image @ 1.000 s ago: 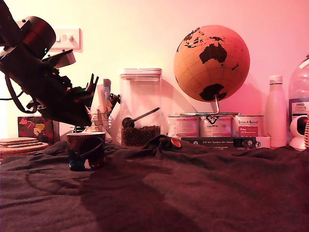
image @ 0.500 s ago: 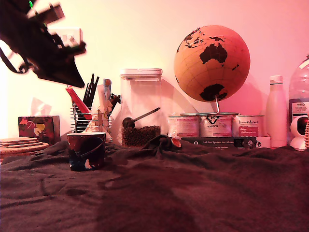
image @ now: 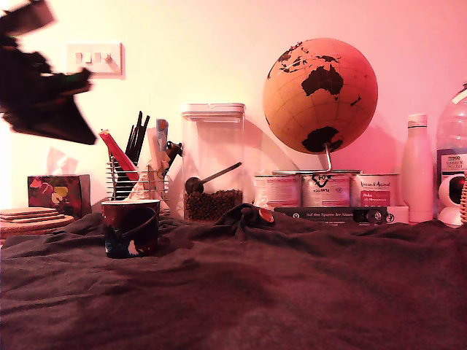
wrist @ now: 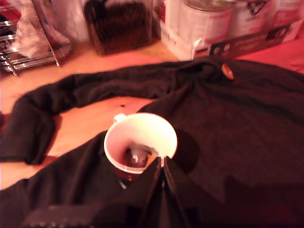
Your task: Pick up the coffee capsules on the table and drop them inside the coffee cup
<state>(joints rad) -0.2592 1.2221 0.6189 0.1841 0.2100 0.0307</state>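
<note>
Gripper (wrist: pixel 162 173) fingers pressed together to a thin seam in the wrist view, nothing between them, so it's closed and empty. In the exterior view the gripper (image: pixel 69 127) is a blurred dark mass high at the exterior view's left, well above the cup (image: pixel 130 227). A second ago it sat low, right over the cup rim; half a second ago it was already lifted; now it has swung further toward the exterior view's left edge. So it's pulling away after a visit to the cup.

Wrist view looks down into the cup (wrist: pixel 142 133): pale inside, one dark capsule (wrist: pixel 135 157) lying at the bottom. Judged: first capsule delivered.

Second one: the orange capsule (wrist: pixel 227 71) lies on the cloth's far fold, near the tins (wrist: pixel 209 21), well apart from the cup. In the exterior view the orange capsule (image: pixel 266 216) peeks out at a bunched ridge of cloth just in front of the long dark box (image: pixel 332 214). It hasn't shifted across the three exterior frames.

Table (image: pixel 292 292) cloth is wrinkled, unchanged. Cup hasn't moved either.

Judged: half done. Next the arm has to travel toward the exterior view's right, open, and come down on the orange capsule; the fold around it may make the grasp awkward.
</note>
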